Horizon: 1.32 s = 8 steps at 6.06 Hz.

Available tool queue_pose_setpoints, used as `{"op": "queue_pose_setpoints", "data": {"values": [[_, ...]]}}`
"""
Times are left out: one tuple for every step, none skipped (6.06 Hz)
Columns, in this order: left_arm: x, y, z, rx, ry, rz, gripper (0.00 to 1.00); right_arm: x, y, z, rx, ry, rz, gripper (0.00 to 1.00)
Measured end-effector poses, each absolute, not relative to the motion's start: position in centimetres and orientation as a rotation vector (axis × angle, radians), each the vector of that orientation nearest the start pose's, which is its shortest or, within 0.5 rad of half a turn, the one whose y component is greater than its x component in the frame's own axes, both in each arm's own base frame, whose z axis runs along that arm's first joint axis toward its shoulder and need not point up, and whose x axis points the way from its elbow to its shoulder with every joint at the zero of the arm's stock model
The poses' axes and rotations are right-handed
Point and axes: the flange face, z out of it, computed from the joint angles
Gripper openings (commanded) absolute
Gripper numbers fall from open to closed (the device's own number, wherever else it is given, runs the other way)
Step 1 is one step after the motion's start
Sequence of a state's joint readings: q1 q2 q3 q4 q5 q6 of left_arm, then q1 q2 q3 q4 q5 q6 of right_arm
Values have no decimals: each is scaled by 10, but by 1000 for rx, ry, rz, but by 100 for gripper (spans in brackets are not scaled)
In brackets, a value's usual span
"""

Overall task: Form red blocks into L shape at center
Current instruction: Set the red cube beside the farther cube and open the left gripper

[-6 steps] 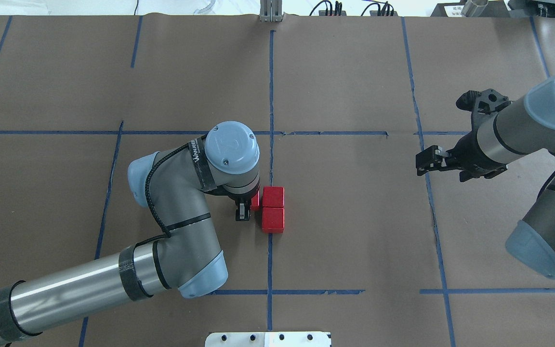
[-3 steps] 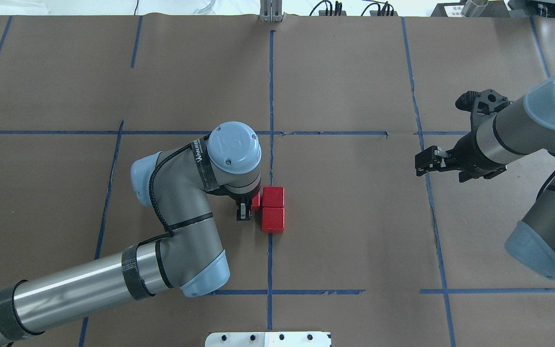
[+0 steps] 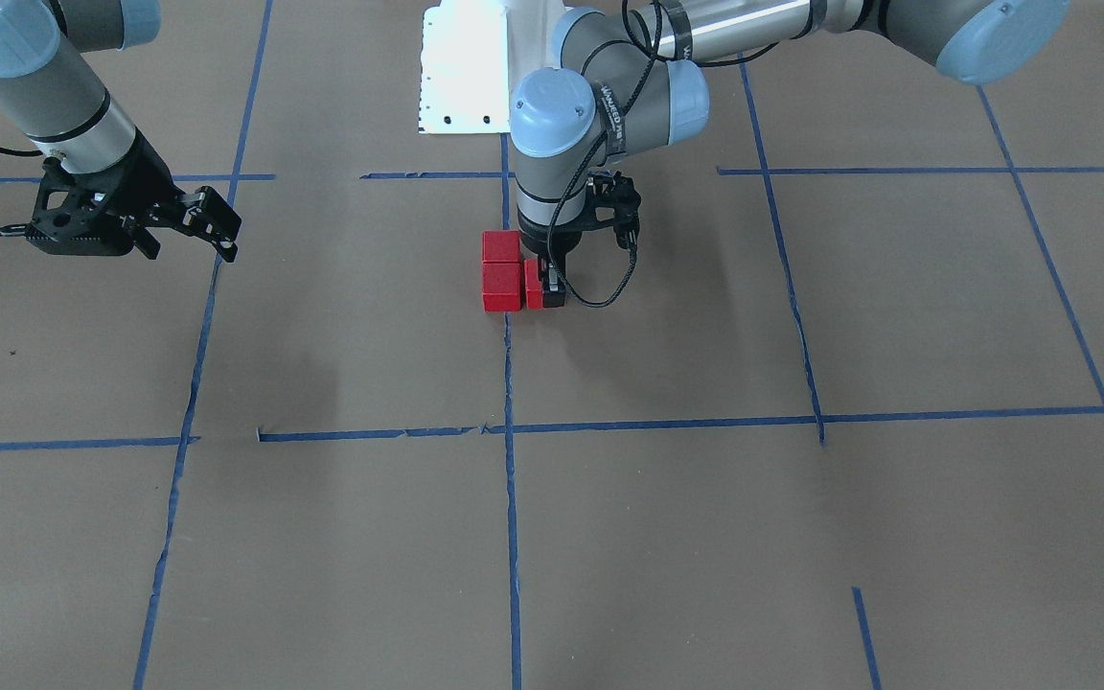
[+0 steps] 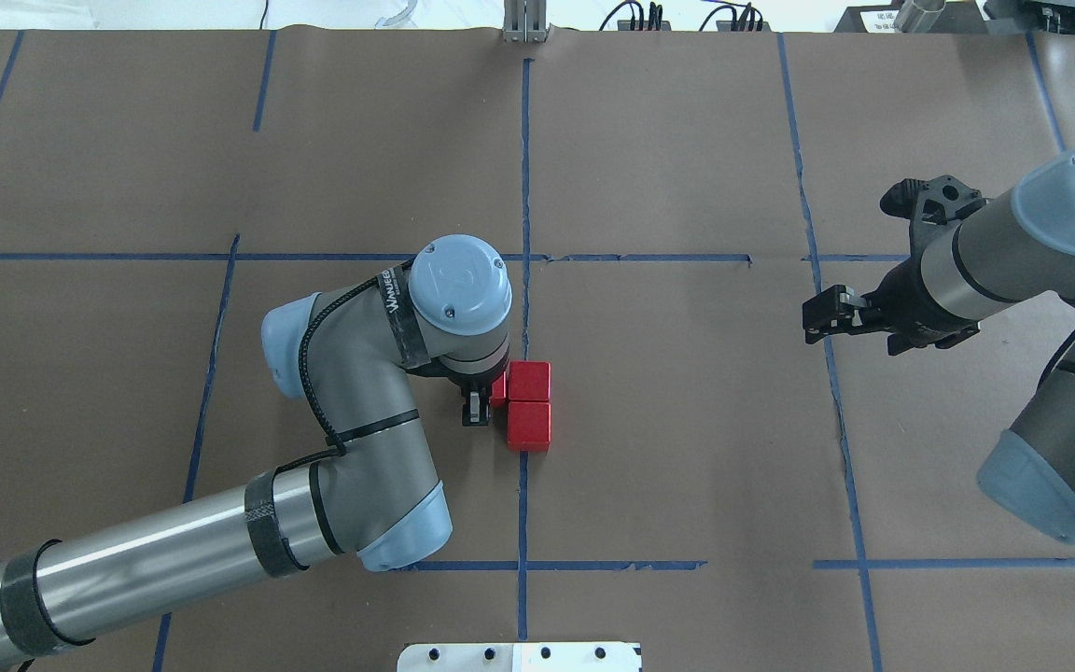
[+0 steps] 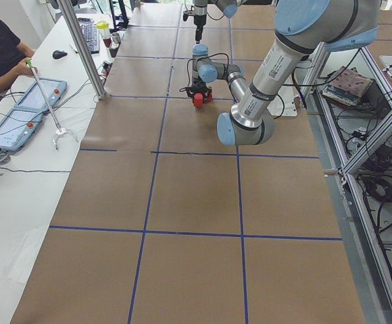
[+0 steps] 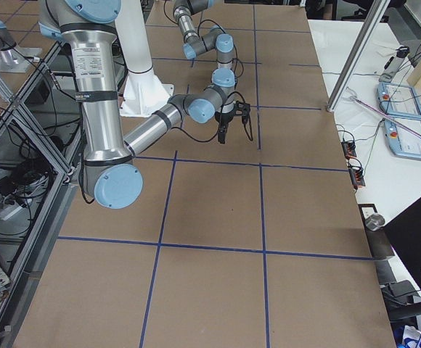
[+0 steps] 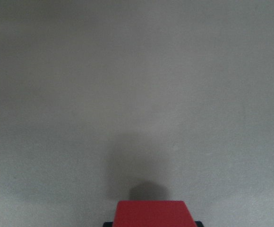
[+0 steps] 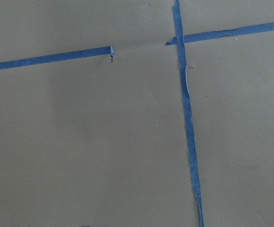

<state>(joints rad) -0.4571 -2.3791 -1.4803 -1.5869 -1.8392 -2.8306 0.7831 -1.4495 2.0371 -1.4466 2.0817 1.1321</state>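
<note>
Two red blocks (image 4: 529, 382) (image 4: 529, 426) lie touching in a short column on the long blue tape line (image 4: 524, 168) at the centre; they also show in the front view (image 3: 501, 246) (image 3: 502, 286). My left gripper (image 4: 491, 398) is shut on the third red block (image 4: 497, 389), low at the paper and right beside the farther block's left face. The front view shows this held block (image 3: 534, 286), and the left wrist view shows it (image 7: 153, 213) at the bottom edge. My right gripper (image 4: 817, 315) hangs open and empty far to the right.
Brown paper with a grid of blue tape lines (image 4: 649, 258) covers the table. The white base plate (image 4: 519, 656) sits at the near edge. An operator (image 5: 0, 47) sits at a side table with tablets beyond the far edge.
My left arm has edged slightly to the right, bringing the held red block closer to the two at the centre. The right arm has barely moved.
</note>
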Motion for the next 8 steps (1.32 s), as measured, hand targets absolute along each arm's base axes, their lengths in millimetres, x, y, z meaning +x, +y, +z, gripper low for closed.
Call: {"op": "queue_pose_setpoints", "data": {"values": [[621, -424, 201, -579, 636, -1524, 15, -302, -420, 368, -1, -850, 141, 100], [622, -424, 201, -578, 638, -1520, 99, -302, -420, 368, -2, -850, 141, 100], [623, -423, 202, -579, 638, -1515, 100, -302, -420, 368, -2, -850, 141, 100], [624, -421, 203, -579, 636, -1514, 100, -302, -420, 367, -1, -850, 141, 100], [624, -420, 203, -580, 637, -1512, 100, -303, -420, 367, -1, -851, 140, 100], [623, -420, 202, -581, 640, -1511, 100, -303, -419, 367, -2, -851, 140, 100], [620, -421, 199, -580, 647, -1504, 100, -303, -419, 368, -2, -850, 140, 100], [604, -425, 191, -591, 669, -1472, 100, -303, -419, 368, -2, -850, 140, 100]]}}
